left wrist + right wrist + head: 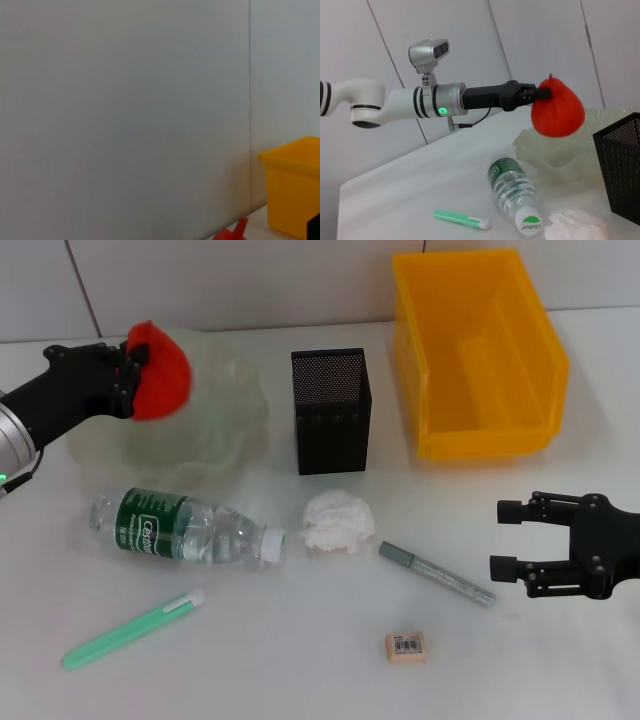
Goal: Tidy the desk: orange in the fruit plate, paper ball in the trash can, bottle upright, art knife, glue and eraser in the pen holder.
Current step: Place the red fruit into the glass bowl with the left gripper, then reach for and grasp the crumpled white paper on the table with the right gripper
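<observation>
1. Where the head view's upper left shows it, the left gripper [135,365] is clamped on the orange [160,370], holding it over the fruit plate [225,420].
2. Lower left: green art knife [130,630]; bottle [185,527] lying on its side.
3. Centre: pen holder [331,410], paper ball [338,522], a grey stick, probably the glue [436,573], eraser [406,646].
4. Upper right: yellow trash can [480,355].
5. Lower right: right gripper [505,537], fingers spread, holding nothing.

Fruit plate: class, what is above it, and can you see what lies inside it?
The left end effector holds the orange just above the fruit plate. The orange hides part of the bowl. The visible part holds nothing.
</observation>
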Controlling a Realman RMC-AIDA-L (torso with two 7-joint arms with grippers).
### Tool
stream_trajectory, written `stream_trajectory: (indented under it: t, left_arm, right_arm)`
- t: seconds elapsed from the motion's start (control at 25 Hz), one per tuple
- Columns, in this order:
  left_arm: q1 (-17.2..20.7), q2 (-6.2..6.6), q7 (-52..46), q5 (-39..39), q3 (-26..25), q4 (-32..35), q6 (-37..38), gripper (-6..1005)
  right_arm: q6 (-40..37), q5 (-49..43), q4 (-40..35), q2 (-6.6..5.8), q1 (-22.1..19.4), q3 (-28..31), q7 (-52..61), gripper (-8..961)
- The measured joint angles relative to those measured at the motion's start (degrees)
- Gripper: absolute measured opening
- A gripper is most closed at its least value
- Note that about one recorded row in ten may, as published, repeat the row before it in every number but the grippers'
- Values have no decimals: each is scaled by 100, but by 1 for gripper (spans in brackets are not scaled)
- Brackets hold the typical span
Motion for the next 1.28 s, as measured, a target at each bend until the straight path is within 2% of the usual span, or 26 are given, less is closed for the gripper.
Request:
stream_trajectory:
  t: [0.2,0.4,0.68,0.8,0.84,0.92,1.0,1.04,1.08,1.12,1.16,1.2,1.24,1.28]
  left_arm:
    - [6,-25,-52,-46,79,-7,-7,61]
    - [72,-11,-162,-77,93,48,208,265]
    - [215,29,-477,-27,133,210,645,419]
    - [405,44,-740,-27,133,398,901,485]
    - [584,67,-895,-9,157,521,1269,507]
    - [912,152,-944,312,334,703,2332,769]
    - [912,152,-944,312,334,703,2332,809]
    - [1179,203,-950,792,405,816,3364,828]
    - [1179,203,-950,792,405,816,3364,848]
    - [1280,211,-948,1043,406,823,3724,868]
    - [1280,211,-948,1043,406,823,3724,868]
    - [1310,211,-948,1146,407,823,3826,868]
    - [1377,212,-980,1481,407,814,4014,868]
    - [1377,212,-980,1481,407,814,4014,868]
  right_arm:
    - [-5,0,-15,6,-1,8,-18,834]
    - [-11,0,-3,3,6,39,29,835]
    - [-19,81,-42,6,37,142,170,835]
    - [-20,373,-287,-1,57,206,625,835]
    - [-8,434,-408,-9,81,204,846,835]
    - [11,491,-719,-39,189,163,1398,835]
    - [-37,482,-1116,-62,331,-1,1954,835]
    - [-127,471,-1629,-73,501,-390,2599,835]
    - [-127,471,-1629,-73,501,-390,2599,835]
    - [-171,462,-2210,-85,671,-915,3288,835]
    - [-171,462,-2210,-85,671,-915,3288,835]
    - [-172,427,-2553,-91,770,-1220,3643,835]
    - [-152,230,-3173,-95,1007,-1807,4248,835]
    - [-152,230,-3173,-95,1007,-1807,4248,835]
